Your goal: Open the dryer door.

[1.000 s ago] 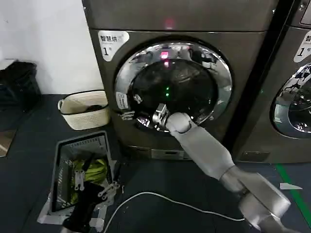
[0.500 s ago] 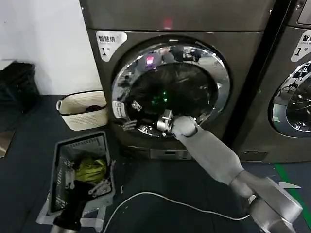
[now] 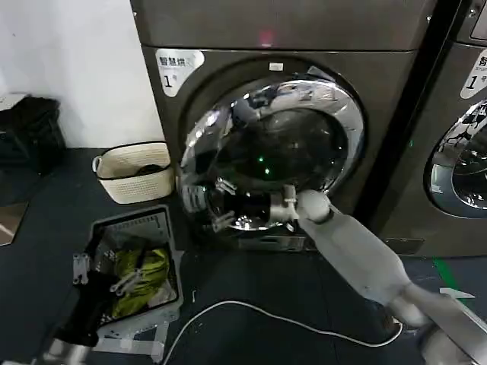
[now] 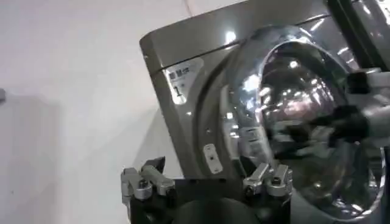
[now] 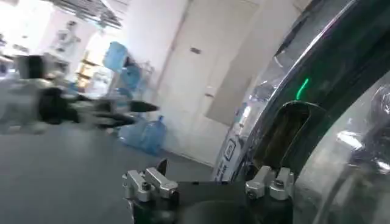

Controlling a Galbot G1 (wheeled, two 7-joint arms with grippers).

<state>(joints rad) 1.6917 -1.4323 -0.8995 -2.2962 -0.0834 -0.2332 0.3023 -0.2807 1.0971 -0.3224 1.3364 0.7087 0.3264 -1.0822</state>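
Dryer door (image 3: 274, 152): round, shiny chrome, ajar.

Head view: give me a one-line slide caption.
Right gripper at the lower left rim of the dryer door, which stands ajar from the machine; left gripper low over a grey crate.

The head view looks forward and down from above onto the front of the dark grey dryer cabinet (image 3: 281, 30) and the floor before it. The left wrist view sits low and farther off, tilted up at that cabinet (image 4: 183, 55). The right wrist view sits very near the round chrome-ringed glass door (image 5: 329, 79). All 3 views share that door (image 3: 270, 156) (image 4: 292, 115).
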